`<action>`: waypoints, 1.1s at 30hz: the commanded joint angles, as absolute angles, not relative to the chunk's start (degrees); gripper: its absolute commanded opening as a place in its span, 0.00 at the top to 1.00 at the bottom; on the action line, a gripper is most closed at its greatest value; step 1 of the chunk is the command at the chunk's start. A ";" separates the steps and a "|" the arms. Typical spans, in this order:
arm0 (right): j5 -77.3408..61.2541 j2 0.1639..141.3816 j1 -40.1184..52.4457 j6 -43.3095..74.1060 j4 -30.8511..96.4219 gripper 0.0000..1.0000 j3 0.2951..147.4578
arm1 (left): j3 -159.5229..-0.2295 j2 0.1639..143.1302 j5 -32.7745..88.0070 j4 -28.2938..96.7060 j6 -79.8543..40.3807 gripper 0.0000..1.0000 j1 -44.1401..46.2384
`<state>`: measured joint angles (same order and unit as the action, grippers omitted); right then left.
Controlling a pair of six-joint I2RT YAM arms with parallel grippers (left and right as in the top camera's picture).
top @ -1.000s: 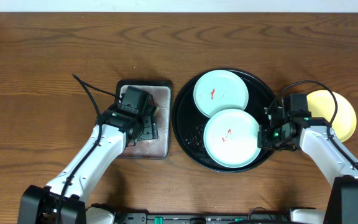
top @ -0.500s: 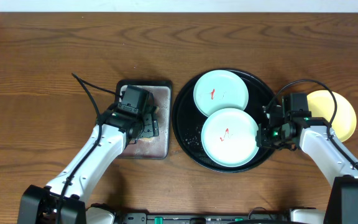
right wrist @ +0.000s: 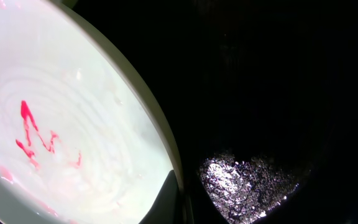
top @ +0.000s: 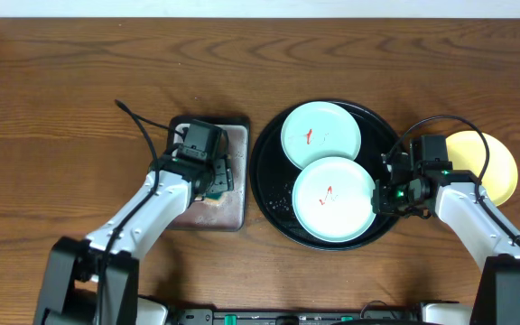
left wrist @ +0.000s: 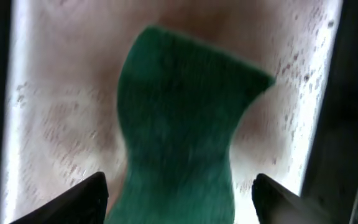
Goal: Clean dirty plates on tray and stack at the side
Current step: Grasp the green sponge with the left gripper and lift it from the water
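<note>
Now left jaws, still wide, are narrowing round the sponge (left wrist: 179,124); right jaws pinch the six-o'clock plate (top: 332,200): wiping likely next.

Glossy black tray (top: 269,185), wood-grain table (top: 61,90)

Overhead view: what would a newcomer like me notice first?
Probably the glossy black tray, right of centre, carrying a far mint plate and a near mint plate, both streaked with red sauce. A yellow plate sits on the wood to its right, partly behind the right arm. At left, a green sponge lies on a grey metal tray between the open fingers of the left gripper.
</note>
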<state>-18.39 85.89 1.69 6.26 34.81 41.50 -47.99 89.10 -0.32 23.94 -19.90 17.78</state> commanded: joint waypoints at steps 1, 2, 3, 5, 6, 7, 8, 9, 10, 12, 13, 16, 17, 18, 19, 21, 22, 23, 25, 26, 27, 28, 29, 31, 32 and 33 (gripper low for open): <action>-18.92 86.37 2.35 5.50 34.72 0.99 41.39 | -47.09 91.15 -0.45 22.04 -20.01 0.30 17.80; -18.92 86.37 2.35 5.50 34.72 0.99 41.39 | -47.09 91.66 -0.47 21.45 -20.01 0.32 17.80; -18.92 86.37 2.35 5.50 34.72 0.99 41.39 | -47.09 92.33 -0.47 20.73 -20.01 0.34 17.80; -18.92 86.37 2.35 5.50 34.70 0.99 41.39 | -47.09 93.45 -0.47 19.88 -20.01 0.40 17.80; -18.92 86.37 2.35 5.50 34.70 0.99 41.39 | -47.09 94.11 -0.49 19.55 -20.01 0.44 17.80; -18.92 86.37 2.35 5.50 34.70 0.99 41.39 | -47.09 94.50 -0.47 19.53 -20.01 0.49 17.80; -18.92 86.37 2.35 5.50 34.72 0.99 41.39 | -47.09 95.04 -0.47 19.57 -20.01 0.56 17.80; -18.92 86.37 2.35 5.50 34.72 0.99 41.39 | -47.09 95.37 -0.47 19.64 -20.01 0.60 17.80; -18.92 86.37 2.35 5.50 34.72 0.99 41.39 | -47.09 95.96 -0.47 19.64 -20.01 0.69 17.80; -18.92 86.37 2.35 5.50 34.70 0.99 41.39 | -47.09 96.44 -0.47 19.84 -20.01 0.85 17.80; -18.92 86.37 2.35 5.50 34.72 0.99 41.39 | -47.09 96.49 -0.47 20.14 -20.01 0.92 17.80; -18.92 86.37 2.35 5.48 34.72 0.99 41.39 | -47.11 96.18 -0.45 20.91 -20.01 0.93 17.80; -18.92 86.37 2.35 5.48 34.72 0.99 41.39 | -47.11 95.90 -0.45 21.10 -20.01 0.93 17.80; -18.90 86.37 2.35 5.48 34.72 0.99 41.39 | -47.13 95.44 -0.45 21.50 -20.01 0.93 17.80; -18.90 86.37 2.35 5.45 34.72 0.99 41.39 | -47.18 94.76 -0.45 22.04 -20.01 0.93 17.78; -18.90 86.37 2.35 5.45 34.72 0.99 41.39 | -47.18 92.92 -0.32 22.72 -20.01 0.93 17.78; -18.90 86.37 2.35 5.48 34.70 0.99 41.39 | -47.18 91.92 0.12 22.87 -19.92 0.93 17.78; -18.83 86.37 2.35 5.45 34.68 0.99 41.39 | -47.18 90.74 1.54 22.81 -18.85 0.92 17.65; -18.63 86.37 2.35 5.45 34.65 0.99 41.39 | -47.22 88.31 5.87 22.74 -15.75 0.93 16.86; -18.63 86.37 2.35 5.45 34.68 0.99 41.39 | -47.20 87.22 7.84 22.79 -14.92 0.93 16.29; -18.63 86.37 2.35 5.45 34.68 0.99 41.39 | -47.20 86.21 9.28 22.83 -14.66 0.93 15.64; -18.63 86.37 2.35 5.45 34.65 0.99 41.39 | -47.20 85.10 10.46 22.85 -14.63 0.93 14.68; -18.50 86.37 2.35 5.45 34.68 0.99 41.39 | -47.20 84.31 11.46 22.85 -14.63 0.93 13.80; -18.41 86.37 2.35 5.43 34.68 0.99 41.39 | -47.20 82.96 15.11 22.85 -14.61 0.93 11.64; -18.41 86.37 2.35 5.43 34.68 0.99 41.39 | -47.20 82.48 17.43 22.85 -14.59 0.92 10.55; -18.28 86.37 2.35 5.45 34.68 0.99 41.39 | -47.20 82.11 20.56 22.87 -14.22 0.93 9.19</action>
<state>-18.44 85.89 1.69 6.26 34.83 41.50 -47.48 83.70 11.31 22.70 -16.14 12.36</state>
